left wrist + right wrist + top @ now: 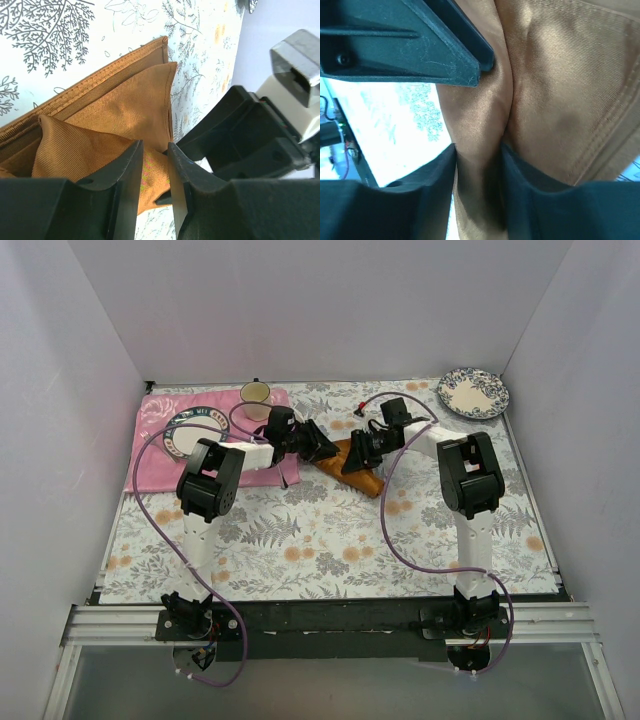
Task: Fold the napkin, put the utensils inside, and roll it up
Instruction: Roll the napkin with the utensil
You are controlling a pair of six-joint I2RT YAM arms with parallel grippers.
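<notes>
From above, much of the napkin shows, its middle as well as its 5 o'clock end; it lies near the tabletop centre; left jaws and right jaws are each open around a fold of it.

White arms, black joints, trailing purple cables

Pink placemat far left, bearing blue-rimmed plate, cup; patterned plate far right corner; fern-print tablecloth beneath.

Bright even light, soft shadows, sheen on the napkin
</notes>
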